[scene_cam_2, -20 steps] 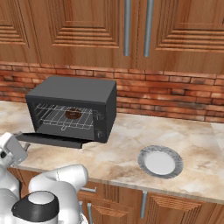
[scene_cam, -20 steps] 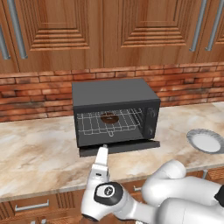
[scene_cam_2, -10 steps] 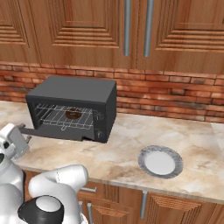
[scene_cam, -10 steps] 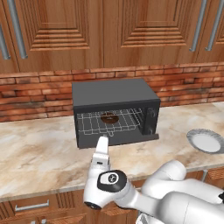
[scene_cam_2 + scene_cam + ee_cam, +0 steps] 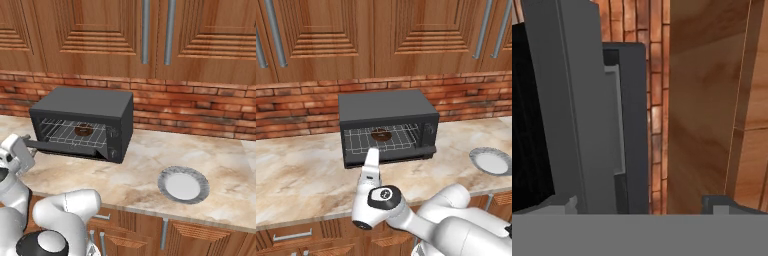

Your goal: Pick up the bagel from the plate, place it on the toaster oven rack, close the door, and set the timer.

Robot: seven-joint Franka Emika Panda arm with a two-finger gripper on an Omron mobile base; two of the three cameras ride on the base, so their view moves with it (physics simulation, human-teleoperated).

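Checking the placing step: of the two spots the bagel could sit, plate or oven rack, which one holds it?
The rack inside the oven holds the bagel; the plate on the counter to the right lies bare.

The half-raised door [image 5: 65,148] partly blocks the oven [image 5: 387,125] mouth; bare tabletop [image 5: 140,170] lies open toward the plate [image 5: 183,184].

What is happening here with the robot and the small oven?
The bagel lies on the toaster oven rack, and the plate sits bare on the counter. The door is only partly raised. The robot's gripper is open by the door's edge, holding nothing. The door is not yet shut.
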